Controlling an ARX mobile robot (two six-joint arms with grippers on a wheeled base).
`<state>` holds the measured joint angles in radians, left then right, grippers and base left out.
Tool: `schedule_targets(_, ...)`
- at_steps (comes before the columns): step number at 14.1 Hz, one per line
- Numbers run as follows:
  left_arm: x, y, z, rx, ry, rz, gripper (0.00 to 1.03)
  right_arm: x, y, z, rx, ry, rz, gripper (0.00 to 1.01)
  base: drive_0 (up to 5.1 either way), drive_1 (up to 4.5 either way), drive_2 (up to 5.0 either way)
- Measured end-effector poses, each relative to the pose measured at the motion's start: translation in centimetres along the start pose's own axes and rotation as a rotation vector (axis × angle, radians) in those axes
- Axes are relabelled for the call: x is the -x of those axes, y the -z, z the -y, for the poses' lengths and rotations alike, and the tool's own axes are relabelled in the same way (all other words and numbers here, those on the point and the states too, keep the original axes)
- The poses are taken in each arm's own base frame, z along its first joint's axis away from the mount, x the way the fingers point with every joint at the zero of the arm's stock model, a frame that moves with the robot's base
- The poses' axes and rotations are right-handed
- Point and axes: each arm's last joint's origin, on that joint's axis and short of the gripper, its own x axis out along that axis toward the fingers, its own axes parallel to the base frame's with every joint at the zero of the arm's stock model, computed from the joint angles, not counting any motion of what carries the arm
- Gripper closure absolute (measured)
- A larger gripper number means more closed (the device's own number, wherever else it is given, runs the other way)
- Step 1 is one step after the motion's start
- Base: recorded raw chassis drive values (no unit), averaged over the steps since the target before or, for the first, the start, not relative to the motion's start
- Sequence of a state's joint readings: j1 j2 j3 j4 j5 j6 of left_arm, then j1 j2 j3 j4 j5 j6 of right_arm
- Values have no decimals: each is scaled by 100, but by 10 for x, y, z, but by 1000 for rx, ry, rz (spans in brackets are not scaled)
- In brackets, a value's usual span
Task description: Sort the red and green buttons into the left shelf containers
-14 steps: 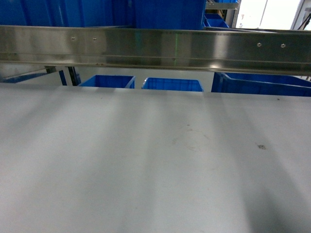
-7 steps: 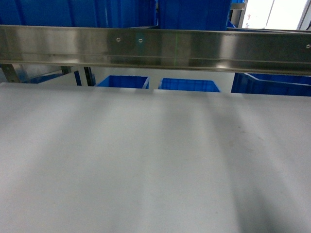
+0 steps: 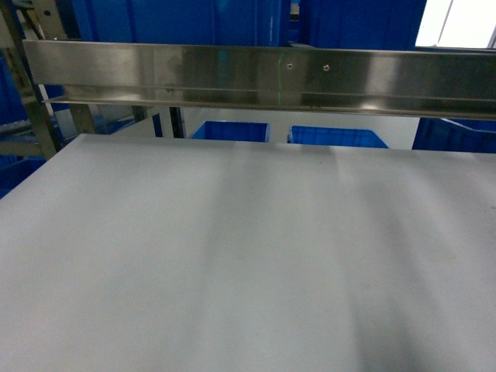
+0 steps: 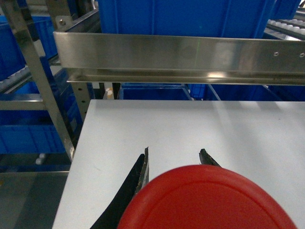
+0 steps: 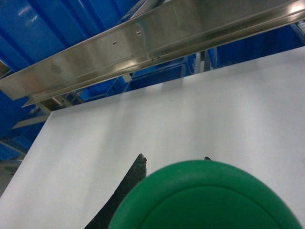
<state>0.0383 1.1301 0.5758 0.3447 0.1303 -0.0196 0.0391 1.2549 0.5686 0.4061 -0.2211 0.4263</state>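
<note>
Head view panned left compared with a second ago: steel rail [image 3: 256, 74] now ends at a visible upright post [image 3: 35, 85] on its left, and the two blue bins [image 3: 232, 129] below the rail sit further right in frame. Small dark mark on the tabletop [image 3: 232, 256], seen earlier right of centre, gone from view. Left edge of tabletop now showing. Reads as the base turning or rolling toward the left shelf side; transport step, not yet placing.

Left gripper [image 4: 174, 160]: jaws closed around the red button [image 4: 205, 198], cap filling the bottom of the left wrist view, black jaw tips showing just past its rim. Held above the tabletop, short of the rail.

Right gripper [image 5: 174, 160]: jaws closed around the green button [image 5: 205, 195], cap likewise filling the lower frame, also over the tabletop, short of the rail.

Large blue bin [image 4: 186, 16] sitting on the shelf directly above and behind the rail in the left wrist view; more blue bins left of the post, on lower levels. Neither button over any bin yet.

Judgement: both picks done, both drops outstanding. Next calls for lining up with the correct bins and lifting the arms over the rail before release.
</note>
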Motion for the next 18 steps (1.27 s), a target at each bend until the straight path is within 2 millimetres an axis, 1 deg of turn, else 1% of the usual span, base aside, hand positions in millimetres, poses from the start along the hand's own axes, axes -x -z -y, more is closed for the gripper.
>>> schedule_targets(5, 1, -1, 0, -1, 2, 5, 76, 1, -1, -1, 2, -4, 10, 74, -505, 231, 231)
schedule_targets(7, -1, 3, -1, 3, -4, -17, 76, 0, 2, 1, -2, 2, -10, 74, -592, 144, 144)
schedule_targets(8, 0, -1, -1, 0, -12, 9, 76, 0, 0, 0, 1, -5, 3, 74, -596, 140, 140)
schedule_targets(9, 0, 1, 0, 2, 1, -8, 76, 0, 2, 1, -3, 5, -11, 74, -558, 178, 178)
schedule_targets(10, 1, -2, 1, -2, 1, 15, 76, 1, -1, 0, 1, 0, 9, 74, -496, 240, 240)
schedule_targets(18, 1, -1, 0, -1, 1, 4, 76, 1, 0, 0, 0, 2, 2, 74, -493, 244, 244)
